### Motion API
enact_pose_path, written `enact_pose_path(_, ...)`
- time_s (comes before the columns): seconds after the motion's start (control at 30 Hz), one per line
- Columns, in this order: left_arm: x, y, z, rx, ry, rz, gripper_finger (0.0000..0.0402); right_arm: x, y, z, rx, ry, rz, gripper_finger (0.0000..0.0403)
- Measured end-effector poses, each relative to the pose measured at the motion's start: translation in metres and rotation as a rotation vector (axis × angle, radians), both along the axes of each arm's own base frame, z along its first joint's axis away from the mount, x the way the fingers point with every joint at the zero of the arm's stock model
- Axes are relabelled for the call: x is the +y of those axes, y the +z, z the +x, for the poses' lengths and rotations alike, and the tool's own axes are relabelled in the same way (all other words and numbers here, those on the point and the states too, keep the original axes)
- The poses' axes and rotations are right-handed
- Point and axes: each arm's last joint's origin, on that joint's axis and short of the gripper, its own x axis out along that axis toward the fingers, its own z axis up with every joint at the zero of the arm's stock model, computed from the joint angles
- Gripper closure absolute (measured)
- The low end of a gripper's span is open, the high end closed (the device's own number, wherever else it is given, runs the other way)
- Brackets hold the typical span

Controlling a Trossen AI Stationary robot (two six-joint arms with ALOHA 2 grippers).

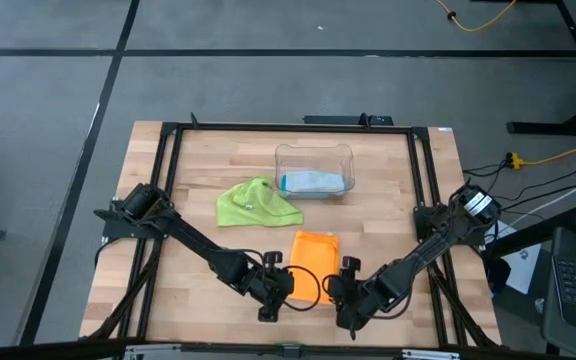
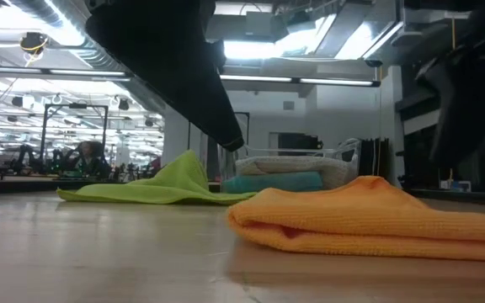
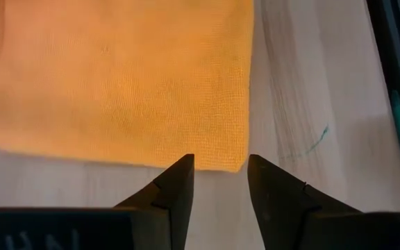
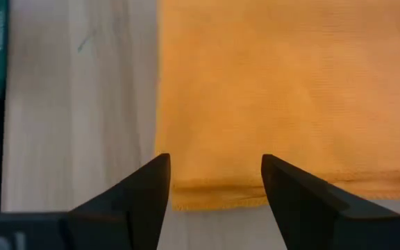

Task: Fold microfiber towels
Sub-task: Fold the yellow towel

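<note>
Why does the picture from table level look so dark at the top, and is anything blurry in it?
In the low view, dark arm shapes stand against bright ceiling lights, so they show only as silhouettes; the table nearest the camera is soft, while the orange towel is fairly sharp. The high view is evenly lit. Both wrist views show the weave clearly.

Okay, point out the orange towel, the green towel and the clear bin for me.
Orange towel (image 1: 315, 251): high view, middle of its folded top.
Green towel (image 1: 256, 204): high view, centre of the crumpled cloth.
Clear bin (image 1: 313, 149): high view, far rim.
</note>
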Motion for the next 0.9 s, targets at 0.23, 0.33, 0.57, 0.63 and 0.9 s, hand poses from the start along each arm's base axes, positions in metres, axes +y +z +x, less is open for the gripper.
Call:
enact_pose_path(0.23, -0.016, 0.001, -0.006, -0.043, -0.326, 0.199, 0.0272, 0.012, -0.002, -0.006, -0.008, 0.223, -0.108, 0.0173)
enact_pose_path(0.33, -0.026, -0.001, -0.003, -0.111, -0.395, 0.217, 0.0272, 0.016, -0.002, -0.006, -0.035, 0.303, -0.14, 0.0173)
enact_pose_path(0.57, -0.031, -0.024, 0.007, -0.141, -0.41, 0.268, 0.0272, 0.021, -0.024, -0.001, -0.013, 0.444, -0.247, 0.0173)
enact_pose_path(0.63, -0.029, -0.028, 0.007, -0.121, -0.394, 0.296, 0.0272, 0.022, -0.03, 0.0, 0.001, 0.439, -0.249, 0.0173)
enact_pose_path(0.9, -0.013, -0.032, 0.009, -0.047, -0.367, 0.326, 0.0272, 0.021, -0.041, -0.001, 0.039, 0.292, -0.196, 0.0173)
